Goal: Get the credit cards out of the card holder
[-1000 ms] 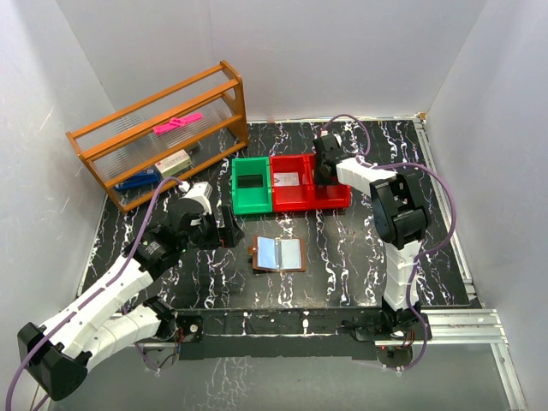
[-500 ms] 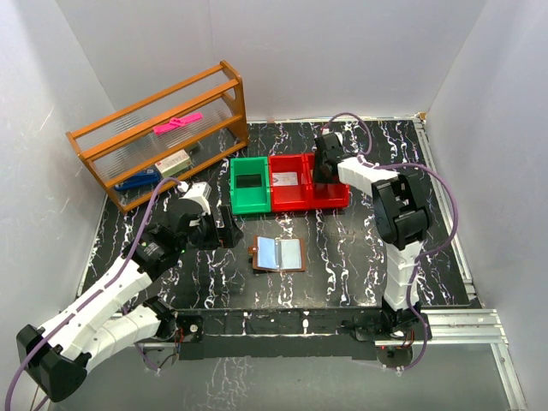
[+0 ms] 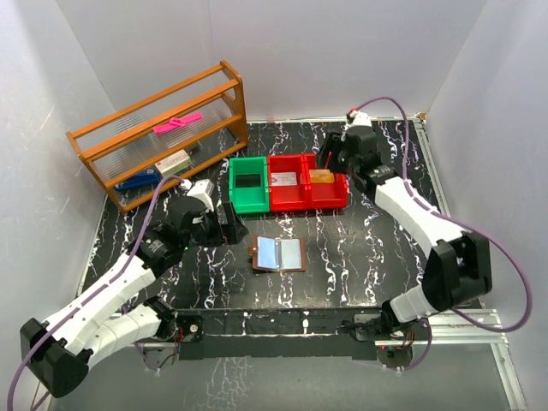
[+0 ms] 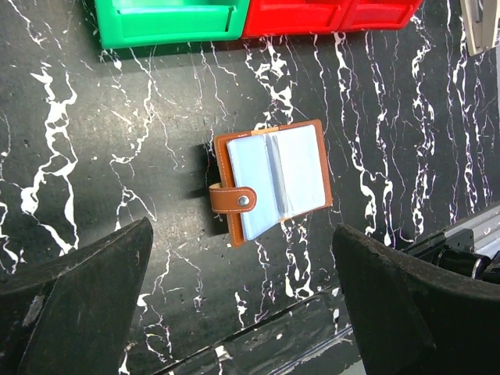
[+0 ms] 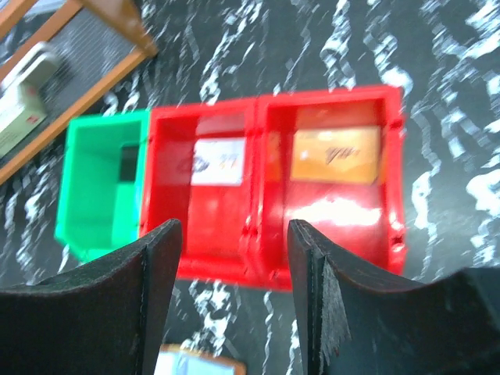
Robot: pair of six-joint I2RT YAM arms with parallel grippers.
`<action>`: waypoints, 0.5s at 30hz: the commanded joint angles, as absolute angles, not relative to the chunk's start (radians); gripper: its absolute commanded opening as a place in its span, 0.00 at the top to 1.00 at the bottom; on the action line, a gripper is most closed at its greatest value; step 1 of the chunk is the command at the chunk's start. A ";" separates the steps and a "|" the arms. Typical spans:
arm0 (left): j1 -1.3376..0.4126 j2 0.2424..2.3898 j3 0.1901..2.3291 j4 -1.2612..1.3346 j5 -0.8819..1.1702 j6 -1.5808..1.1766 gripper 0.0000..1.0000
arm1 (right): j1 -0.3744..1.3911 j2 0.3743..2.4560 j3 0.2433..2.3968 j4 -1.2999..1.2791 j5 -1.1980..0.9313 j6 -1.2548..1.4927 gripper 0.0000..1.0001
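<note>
The card holder (image 3: 278, 253) lies open on the black table, pale blue inside up, brown strap to the left; the left wrist view shows it whole (image 4: 273, 181). My left gripper (image 3: 229, 227) hangs wide open just left of it, nothing between the fingers. My right gripper (image 3: 330, 158) is open and empty above the red bins. A gold-orange credit card (image 5: 336, 155) lies in the right red bin (image 5: 391, 195). A pale card (image 5: 219, 160) lies in the middle red bin (image 5: 203, 226). The holder's top edge (image 5: 195, 363) peeks between the right fingers.
A green bin (image 3: 248, 204) holding a dark flat item (image 3: 250, 180) adjoins the red bins (image 3: 308, 204) on the left. A wooden shelf rack (image 3: 163, 133) with small items stands at the back left. The table's metal front edge (image 4: 461, 242) runs near the holder.
My right gripper has opened and pulled up and back from the right red bin, and the gold-orange card now lies there. The left arm has barely shifted.
</note>
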State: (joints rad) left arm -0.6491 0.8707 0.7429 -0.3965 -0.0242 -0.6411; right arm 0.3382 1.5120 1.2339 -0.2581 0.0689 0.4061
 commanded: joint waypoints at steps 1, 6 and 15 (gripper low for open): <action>-0.644 0.908 0.721 -0.359 0.017 -0.665 0.01 | 0.340 1.402 1.031 -0.136 -0.208 0.560 0.47; -0.644 0.993 0.699 -0.333 0.072 -0.689 0.02 | 0.418 1.306 0.781 -0.030 -0.294 0.685 0.51; -0.645 1.127 0.695 -0.310 0.149 -0.675 0.05 | 0.560 1.229 0.594 -0.014 -0.247 0.784 0.52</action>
